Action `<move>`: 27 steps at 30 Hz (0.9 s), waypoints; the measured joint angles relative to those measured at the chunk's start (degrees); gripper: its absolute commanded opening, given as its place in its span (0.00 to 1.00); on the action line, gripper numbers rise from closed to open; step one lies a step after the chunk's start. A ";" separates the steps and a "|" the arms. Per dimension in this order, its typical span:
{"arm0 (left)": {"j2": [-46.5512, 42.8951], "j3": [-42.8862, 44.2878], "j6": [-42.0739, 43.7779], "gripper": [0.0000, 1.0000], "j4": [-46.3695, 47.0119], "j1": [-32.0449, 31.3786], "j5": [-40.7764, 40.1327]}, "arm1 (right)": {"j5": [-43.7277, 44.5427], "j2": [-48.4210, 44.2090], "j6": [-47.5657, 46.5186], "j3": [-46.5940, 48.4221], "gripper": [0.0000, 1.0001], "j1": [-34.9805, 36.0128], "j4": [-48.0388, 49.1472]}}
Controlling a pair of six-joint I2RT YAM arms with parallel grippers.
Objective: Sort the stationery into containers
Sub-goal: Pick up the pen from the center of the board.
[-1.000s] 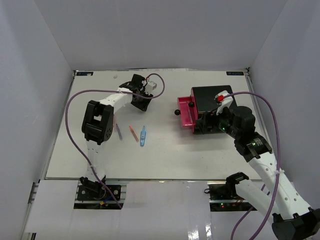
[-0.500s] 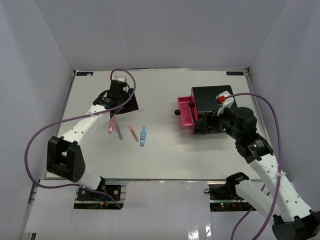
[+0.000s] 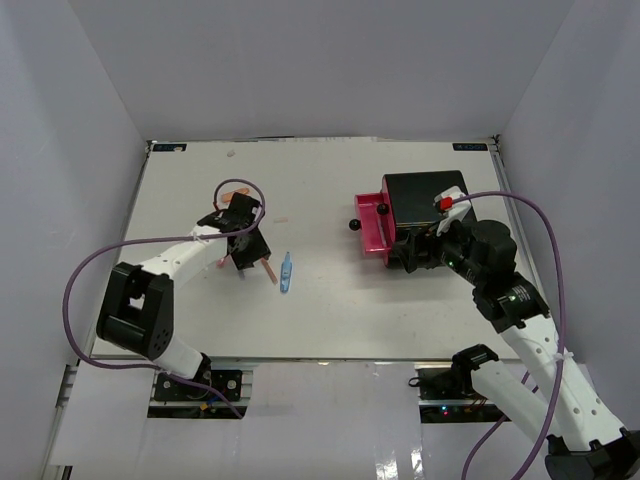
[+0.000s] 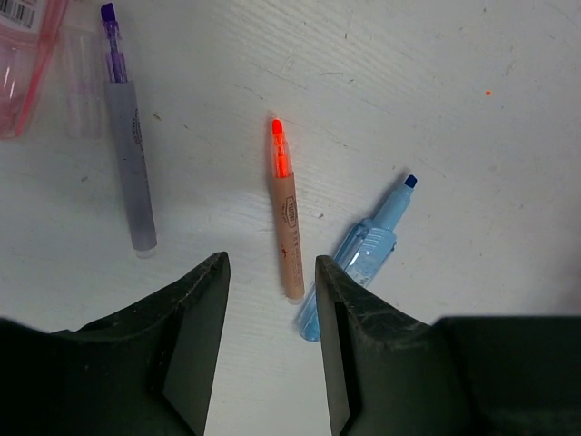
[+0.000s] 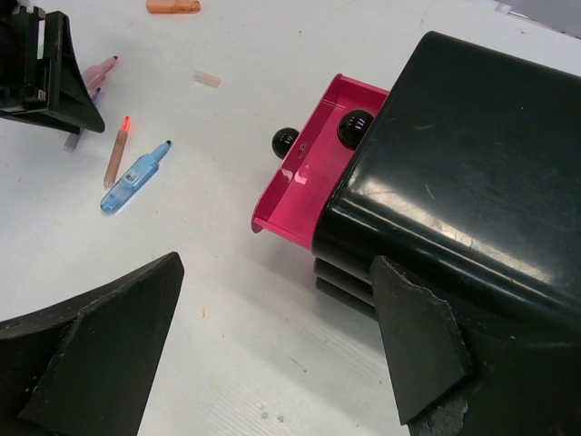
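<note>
**Top external view.** On the white bench [image 3: 330, 320], the left gripper [image 3: 248, 256] hangs low over loose stationery left of centre. A light-blue translucent marker [image 3: 287, 272] lies just beside it, to the right. At the right stands the black boxy cabinet [image 3: 425, 190] with one magenta-pink drawer [image 3: 370, 228] standing open toward the centre, its round black knob [image 3: 353, 226] leading. The right gripper [image 3: 412, 252] is close to the cabinet's near side.

**Left wrist view.** The left gripper [image 4: 270, 268] has its jaws apart and clamps nothing. Beyond them, on the bench, lie a grey-blue pen with a purple tip [image 4: 127, 173] and a thin salmon pen with a bright orange tip [image 4: 288, 227], whose blunt end shows in the gap between the jaws. The light-blue translucent marker [image 4: 359, 259] lies just beside that end. A pink translucent piece [image 4: 27, 64] is cut off by the upper left corner.

**Right wrist view.** The right gripper [image 5: 277, 263] has its jaws wide apart and holds nothing, above the bare bench before the cabinet [image 5: 472, 154]. The open drawer [image 5: 313, 168] lies beyond the jaws. The salmon pen [image 5: 116, 154] and the marker [image 5: 134, 183] lie well apart from it, to the left. An orange cap-like piece [image 5: 172, 5] lies at the top edge.
</note>
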 measured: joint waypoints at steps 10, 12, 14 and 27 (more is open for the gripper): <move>6.80 0.24 -1.86 0.49 2.01 -1.44 -0.37 | 0.22 -1.20 0.00 -1.11 0.90 0.00 0.28; 7.61 0.24 -2.01 0.47 2.27 -1.53 -0.72 | 0.24 -1.44 -0.02 -1.51 0.90 0.00 0.31; 8.00 0.24 -2.10 0.45 2.49 -1.53 -1.03 | 0.28 -1.55 -0.02 -1.64 0.90 0.00 0.26; 9.20 0.48 -1.88 0.24 4.31 -1.53 -2.25 | 1.11 -2.05 -0.02 -1.64 0.90 0.02 0.26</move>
